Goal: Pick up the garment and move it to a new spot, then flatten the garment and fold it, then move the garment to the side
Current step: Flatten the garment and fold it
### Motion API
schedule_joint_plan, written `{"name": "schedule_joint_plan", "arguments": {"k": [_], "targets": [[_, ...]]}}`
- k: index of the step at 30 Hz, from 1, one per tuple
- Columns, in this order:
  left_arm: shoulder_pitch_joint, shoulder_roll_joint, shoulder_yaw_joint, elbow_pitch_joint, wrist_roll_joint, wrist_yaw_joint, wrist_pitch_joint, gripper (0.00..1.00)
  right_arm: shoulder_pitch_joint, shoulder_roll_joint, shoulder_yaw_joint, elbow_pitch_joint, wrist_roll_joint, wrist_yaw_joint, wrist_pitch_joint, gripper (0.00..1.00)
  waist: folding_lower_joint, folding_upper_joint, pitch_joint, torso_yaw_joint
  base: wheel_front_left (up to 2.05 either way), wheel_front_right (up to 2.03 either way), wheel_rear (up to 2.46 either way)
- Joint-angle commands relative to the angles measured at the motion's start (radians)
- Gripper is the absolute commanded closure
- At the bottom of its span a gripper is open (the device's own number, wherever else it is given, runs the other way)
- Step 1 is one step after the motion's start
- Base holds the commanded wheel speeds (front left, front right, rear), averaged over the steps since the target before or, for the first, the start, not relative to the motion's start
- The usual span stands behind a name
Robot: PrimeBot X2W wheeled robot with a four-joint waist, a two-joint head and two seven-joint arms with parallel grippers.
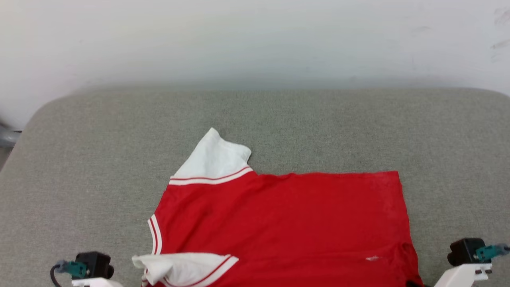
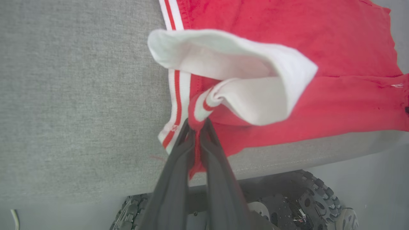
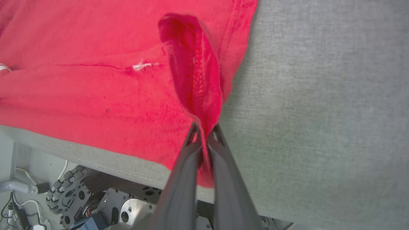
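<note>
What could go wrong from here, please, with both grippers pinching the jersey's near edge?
1. The right gripper pinches only a thin fold of the garment at its red edge; it might slip out on lifting.
2. The left gripper grips bunched trim beneath a flopped-over white sleeve; that sleeve may stay folded.
3. The near edge lies close to the grey table's edge; a lost grip could let it slide off.

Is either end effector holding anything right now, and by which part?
Both grip the garment: the left end effector pinches bunched striped trim beside the white sleeve, the right end effector pinches a red edge fold.
</note>
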Motion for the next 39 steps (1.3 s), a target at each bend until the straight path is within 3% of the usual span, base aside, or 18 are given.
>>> {"name": "schedule_joint_plan", "arguments": {"k": [1,9,10,11,12,16,21,28,35,39], "targets": [[0.028,0.004,0.004,0.002,-0.014,0.004,-0.006,1.00,0.031,0.011,-0.011,-0.005,-0.007,-0.001,0.004,1.00,0.0001,-0.0001,-0.014,-0.004,0.00,0.00,0.00],[0.064,-0.063,-0.018,0.087,-0.061,-0.033,-0.012,1.00,0.087,0.065,-0.023,0.042,-0.019,-0.001,-0.028,1.00,0.0001,-0.0001,-0.021,-0.007,0.00,0.00,0.00],[0.055,-0.076,-0.020,0.102,-0.061,-0.039,-0.017,0.96,0.086,0.072,-0.026,0.047,-0.017,-0.001,-0.044,0.97,0.0001,-0.0001,-0.021,-0.007,0.00,0.00,0.00],[0.048,-0.083,-0.024,0.117,-0.057,-0.045,-0.018,0.59,0.083,0.078,-0.029,0.055,-0.017,-0.001,-0.058,0.53,0.0001,-0.0001,-0.021,-0.007,0.00,0.00,0.00],[0.042,-0.092,-0.023,0.134,-0.056,-0.050,-0.023,0.00,0.082,0.079,-0.026,0.064,-0.021,-0.001,-0.068,0.00,0.0001,-0.0001,-0.022,-0.007,0.00,0.00,0.00],[0.008,-0.101,-0.015,0.171,-0.022,-0.055,-0.062,0.00,0.064,0.090,-0.022,0.055,-0.036,-0.001,-0.155,0.00,0.0001,-0.0001,-0.026,-0.007,0.00,0.00,0.00],[-0.038,-0.080,0.013,0.168,0.047,-0.031,-0.135,0.00,0.040,0.092,-0.032,0.003,-0.102,-0.001,-0.310,0.00,0.0001,-0.0001,-0.033,-0.005,0.00,0.00,0.00],[-0.136,-0.100,0.037,0.145,0.168,-0.004,-0.263,0.00,-0.008,0.150,-0.072,-0.084,-0.201,-0.001,-0.521,0.00,0.0001,-0.0001,-0.018,-0.006,0.00,0.00,0.00],[-0.265,-0.147,0.051,0.177,0.273,-0.014,-0.395,0.00,-0.077,0.180,-0.056,-0.181,-0.260,-0.001,-0.625,0.00,0.0001,-0.0001,0.076,-0.035,0.00,0.00,0.00],[-0.370,-0.173,0.055,0.219,0.315,-0.044,-0.439,0.00,-0.138,0.194,-0.041,-0.235,-0.290,-0.001,-0.656,0.00,0.0001,-0.0001,0.176,-0.066,0.00,0.00,0.00]]}}
